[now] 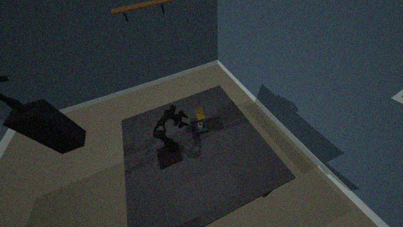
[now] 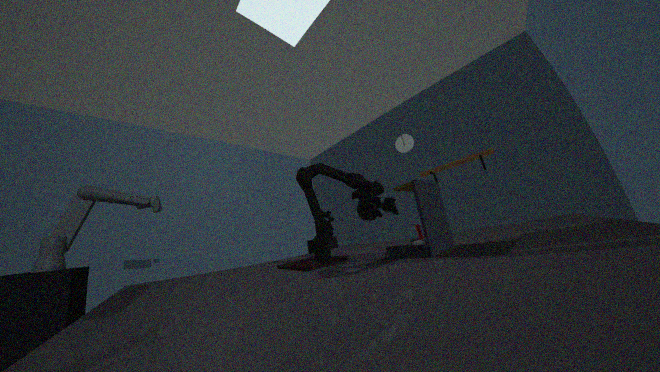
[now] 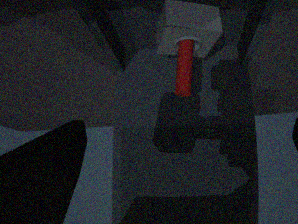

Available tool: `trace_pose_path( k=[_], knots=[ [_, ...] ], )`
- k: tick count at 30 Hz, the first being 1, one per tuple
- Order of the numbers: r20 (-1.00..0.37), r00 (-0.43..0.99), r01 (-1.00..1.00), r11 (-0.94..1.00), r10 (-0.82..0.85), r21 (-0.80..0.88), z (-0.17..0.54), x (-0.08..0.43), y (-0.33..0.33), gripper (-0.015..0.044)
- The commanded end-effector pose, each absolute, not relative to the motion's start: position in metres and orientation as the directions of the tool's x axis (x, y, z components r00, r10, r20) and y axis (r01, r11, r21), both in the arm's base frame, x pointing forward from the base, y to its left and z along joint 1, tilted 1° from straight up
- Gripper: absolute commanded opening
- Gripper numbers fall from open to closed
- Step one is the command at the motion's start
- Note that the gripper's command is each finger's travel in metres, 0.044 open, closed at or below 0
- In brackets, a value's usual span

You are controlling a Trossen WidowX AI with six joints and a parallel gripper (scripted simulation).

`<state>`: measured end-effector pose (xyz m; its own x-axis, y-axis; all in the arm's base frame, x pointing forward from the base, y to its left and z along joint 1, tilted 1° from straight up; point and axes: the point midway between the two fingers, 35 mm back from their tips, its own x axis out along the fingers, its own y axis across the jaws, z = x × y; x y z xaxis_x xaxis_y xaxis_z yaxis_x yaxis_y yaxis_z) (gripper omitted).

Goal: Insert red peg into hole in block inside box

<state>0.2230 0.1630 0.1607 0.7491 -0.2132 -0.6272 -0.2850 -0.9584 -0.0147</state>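
Observation:
The red peg [image 1: 199,123] [image 2: 419,231] [image 3: 184,70] stands in the top of the pale block [image 2: 419,242] [image 3: 192,27], inside the box [image 2: 434,212]. Part of its length sticks out above a light ring around the hole; how deep it sits cannot be told. The yellow roof [image 1: 200,113] [image 2: 405,187] is above it. My gripper [image 1: 186,119] [image 2: 397,205] [image 3: 196,129] is open and empty. It is outside the open front, apart from the peg and higher than it. In the wrist view its two dark fingers are wide apart, with the peg beyond them.
The box's tall back wall [image 2: 445,227] stands behind the peg. The arm's dark red base plate [image 1: 170,158] [image 2: 310,263] is on the table [image 1: 214,171] [image 2: 350,315]. A black block-shaped stand [image 1: 46,126] [image 2: 45,300] is away to the left. The scene is dim and grainy.

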Motion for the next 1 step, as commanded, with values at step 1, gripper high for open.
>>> trace_pose_path(
  k=[1],
  knots=[
    [-0.625, 0.751, -0.288, -0.957, -0.214, -0.019, 0.1618, 0.2230, 0.1625, 0.0440]
  ],
)
